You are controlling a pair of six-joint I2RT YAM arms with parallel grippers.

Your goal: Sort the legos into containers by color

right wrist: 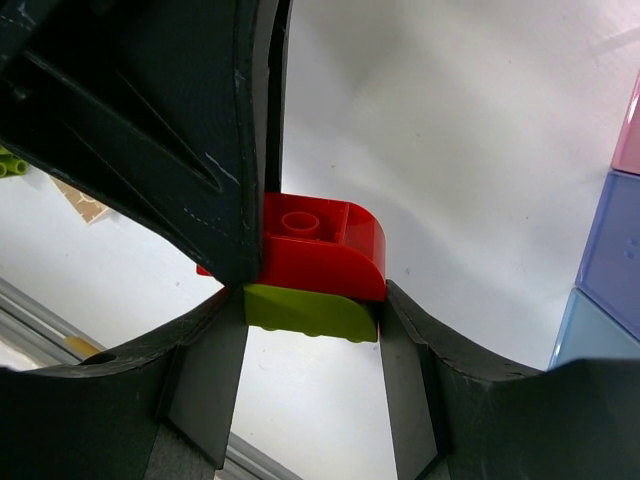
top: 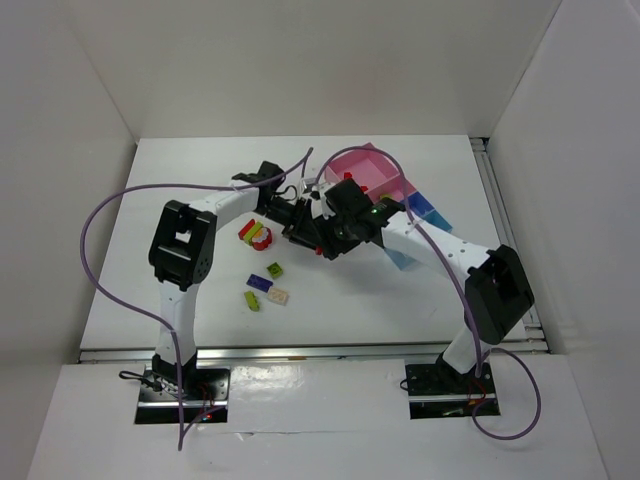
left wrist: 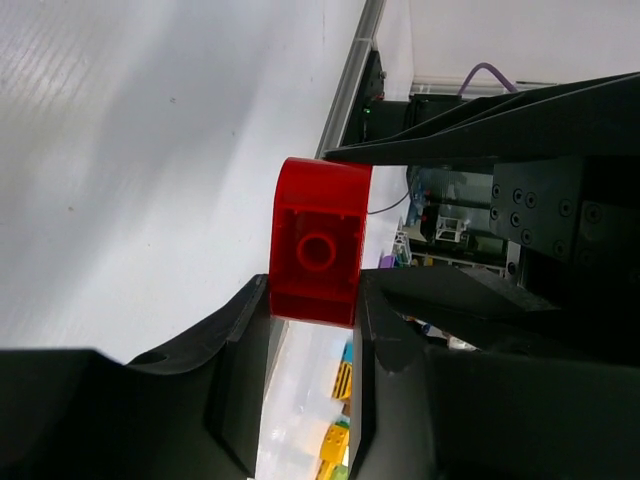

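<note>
My two grippers meet above the middle of the table. My left gripper (left wrist: 315, 292) (top: 303, 224) is shut on a red brick (left wrist: 318, 245). My right gripper (right wrist: 312, 305) (top: 325, 240) is shut on a lime green brick (right wrist: 310, 312) that is stacked against the same red brick (right wrist: 325, 245). The left gripper's black finger (right wrist: 200, 130) overlaps the red brick's left end. The containers (top: 372, 172) stand in a row at the back right, pink shading to blue, and their walls show in the right wrist view (right wrist: 610, 250).
Loose legos lie left of the grippers: a red, lime and white stack (top: 257, 235), a lime brick (top: 274, 269), a purple brick (top: 260, 282), a beige brick (top: 279, 296) and another lime brick (top: 253, 301). White walls surround the table.
</note>
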